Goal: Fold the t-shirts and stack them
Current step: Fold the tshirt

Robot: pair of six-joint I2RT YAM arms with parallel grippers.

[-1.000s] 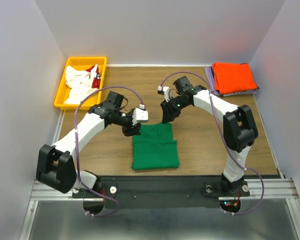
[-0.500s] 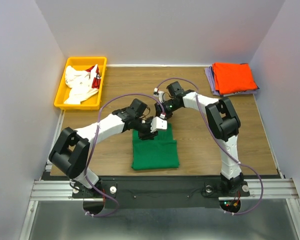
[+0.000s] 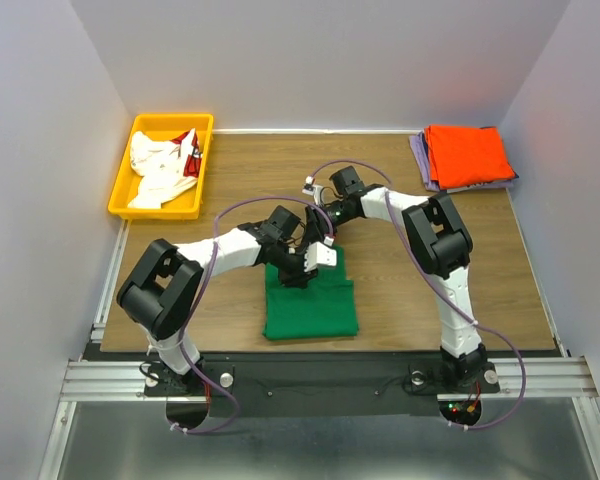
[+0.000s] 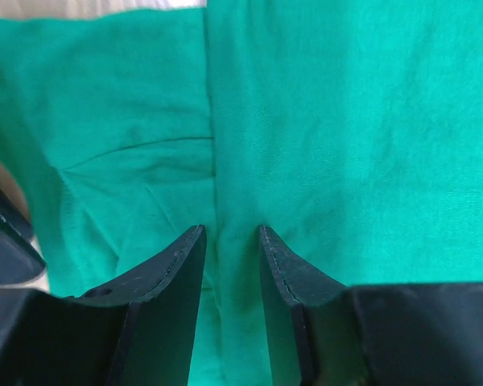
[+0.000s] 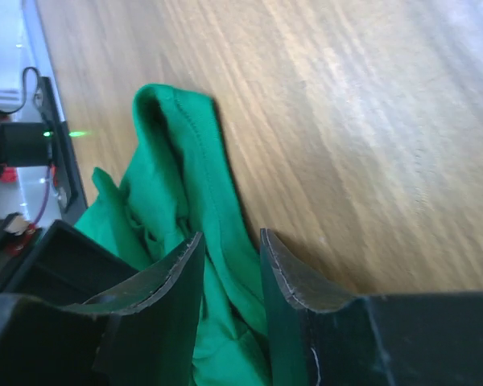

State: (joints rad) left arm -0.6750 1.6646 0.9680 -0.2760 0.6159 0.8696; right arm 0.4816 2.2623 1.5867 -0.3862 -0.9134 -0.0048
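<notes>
The bright green t-shirt (image 3: 312,305) lies folded on the table's near middle. My left gripper (image 3: 298,272) is down on its far part; in the left wrist view (image 4: 229,229) the jaws stand narrowly apart with a ridge of green cloth (image 4: 346,121) between them. My right gripper (image 3: 320,233) is at the shirt's far edge; in the right wrist view (image 5: 231,235) it is closing on a bunched, raised edge of the green shirt (image 5: 185,161). The orange t-shirt (image 3: 467,153) lies folded on the lavender t-shirt (image 3: 421,160) at the far right. White and red shirts (image 3: 160,165) lie in the bin.
The yellow bin (image 3: 127,170) stands at the far left corner. Bare wooden table (image 3: 400,280) lies to the right of the green shirt. Grey walls close in the left, far and right sides. Both arms cross over the table's middle.
The left gripper has moved right from the shirt's far left corner onto the shirt. The right gripper has moved left and down to the shirt's far edge. Both are closing on green cloth.
</notes>
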